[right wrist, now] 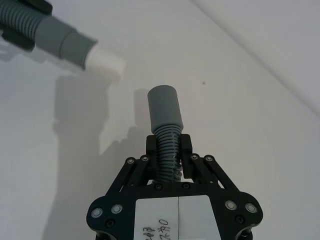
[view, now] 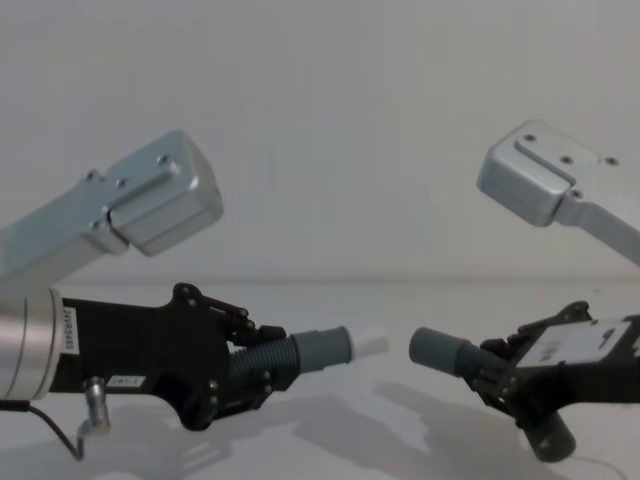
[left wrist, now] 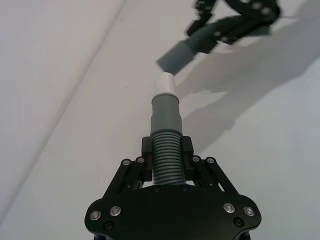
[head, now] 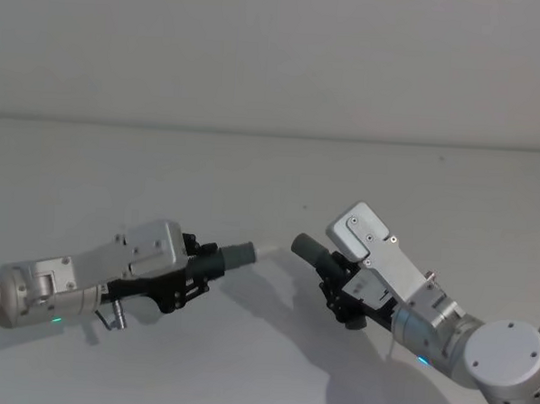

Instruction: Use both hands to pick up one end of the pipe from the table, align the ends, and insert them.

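Observation:
Both pipe pieces are held above the white table [head: 253,174]. My left gripper [head: 197,269] is shut on the ribbed part of one dark grey piece [left wrist: 167,160], whose smooth cuff [view: 320,351] and white spigot [view: 368,342] point right. The right gripper [head: 336,280] is shut on the ribbed part of the other piece [right wrist: 166,145], and its plain grey cuff [view: 440,352] points left. In the chest view the two ends face each other at about the same height, with a small gap between them. The left wrist view shows the plain cuff [left wrist: 175,57] just beyond the spigot [left wrist: 165,84], slightly off its line.
Shadows of both arms and pipe pieces fall on the table under them [head: 271,347]. The table's far edge meets a plain wall [head: 274,132]. A small dark speck lies on the table surface [right wrist: 203,82].

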